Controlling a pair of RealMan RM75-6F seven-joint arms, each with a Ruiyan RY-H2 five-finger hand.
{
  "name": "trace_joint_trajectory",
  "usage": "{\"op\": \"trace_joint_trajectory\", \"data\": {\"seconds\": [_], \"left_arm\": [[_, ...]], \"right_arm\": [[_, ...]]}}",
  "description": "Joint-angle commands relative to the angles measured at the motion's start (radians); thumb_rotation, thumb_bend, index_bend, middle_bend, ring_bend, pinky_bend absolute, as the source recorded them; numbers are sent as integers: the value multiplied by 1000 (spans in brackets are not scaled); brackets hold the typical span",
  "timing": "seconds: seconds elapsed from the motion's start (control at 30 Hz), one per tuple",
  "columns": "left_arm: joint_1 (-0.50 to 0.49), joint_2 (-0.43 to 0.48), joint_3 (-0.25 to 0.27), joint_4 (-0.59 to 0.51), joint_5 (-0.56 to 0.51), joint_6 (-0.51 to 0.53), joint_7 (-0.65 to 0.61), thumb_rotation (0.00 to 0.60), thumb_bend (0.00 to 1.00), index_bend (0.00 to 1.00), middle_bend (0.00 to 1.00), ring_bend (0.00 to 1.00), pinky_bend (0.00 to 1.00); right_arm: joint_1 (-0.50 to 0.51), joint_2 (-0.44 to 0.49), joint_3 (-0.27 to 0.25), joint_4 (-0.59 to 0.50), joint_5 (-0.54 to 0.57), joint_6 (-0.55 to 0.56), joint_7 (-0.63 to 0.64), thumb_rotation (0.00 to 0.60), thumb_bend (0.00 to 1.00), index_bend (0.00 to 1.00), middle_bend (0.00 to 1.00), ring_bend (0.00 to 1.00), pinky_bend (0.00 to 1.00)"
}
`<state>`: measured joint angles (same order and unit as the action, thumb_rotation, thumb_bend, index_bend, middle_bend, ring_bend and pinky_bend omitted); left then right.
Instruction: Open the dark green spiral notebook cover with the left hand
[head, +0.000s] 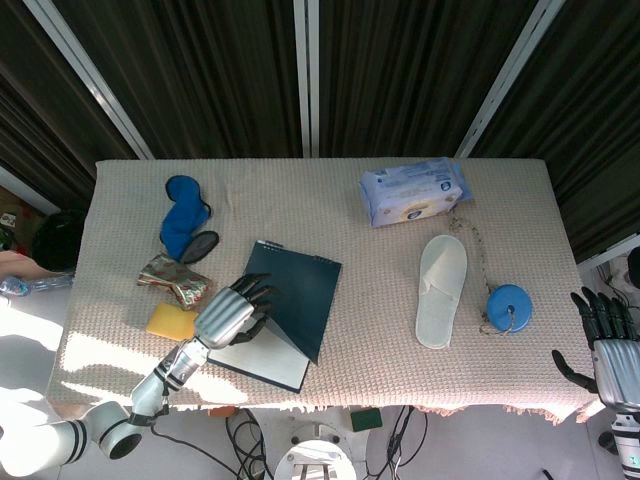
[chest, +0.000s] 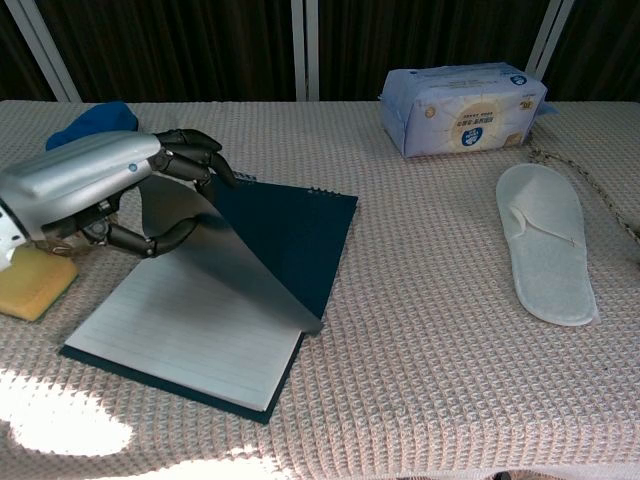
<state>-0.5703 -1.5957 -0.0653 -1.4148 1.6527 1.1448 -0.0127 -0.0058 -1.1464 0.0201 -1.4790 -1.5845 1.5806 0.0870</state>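
Observation:
The dark green spiral notebook (head: 290, 300) (chest: 290, 245) lies left of the table's middle, its wire binding at the far edge. Its cover (chest: 225, 255) is lifted steeply off the lined white first page (chest: 185, 335) (head: 262, 355). My left hand (head: 232, 312) (chest: 100, 190) pinches the cover's near left edge between thumb and fingers and holds it up. My right hand (head: 610, 340) hangs off the table's right front corner, fingers spread, holding nothing; the chest view does not show it.
A yellow sponge (head: 170, 321) (chest: 28, 282) and a crinkled foil packet (head: 175, 278) lie left of the notebook. A blue eye mask (head: 184, 222) sits farther back. A wipes pack (head: 414, 190), white slipper (head: 441, 290) and blue disc (head: 508, 304) occupy the right half.

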Motion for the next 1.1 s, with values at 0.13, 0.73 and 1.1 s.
{"op": "trace_joint_trajectory", "data": {"seconds": [0.13, 0.73, 1.1], "left_arm": [[-225, -31, -245, 44, -328, -314, 26, 600, 534, 629, 270, 105, 170], [-675, -373, -521, 982, -897, -616, 79, 600, 551, 653, 309, 111, 171], [-738, -412, -655, 1259, -1030, -649, 64, 600, 521, 395, 183, 84, 157]], "right_arm": [[-5, 5, 8, 7, 18, 3, 12, 582, 277, 0, 0, 0, 0], [9, 3, 43, 37, 108, -62, 45, 577, 279, 0, 0, 0, 0], [18, -2, 49, 32, 125, -89, 26, 580, 283, 0, 0, 0, 0]]}}
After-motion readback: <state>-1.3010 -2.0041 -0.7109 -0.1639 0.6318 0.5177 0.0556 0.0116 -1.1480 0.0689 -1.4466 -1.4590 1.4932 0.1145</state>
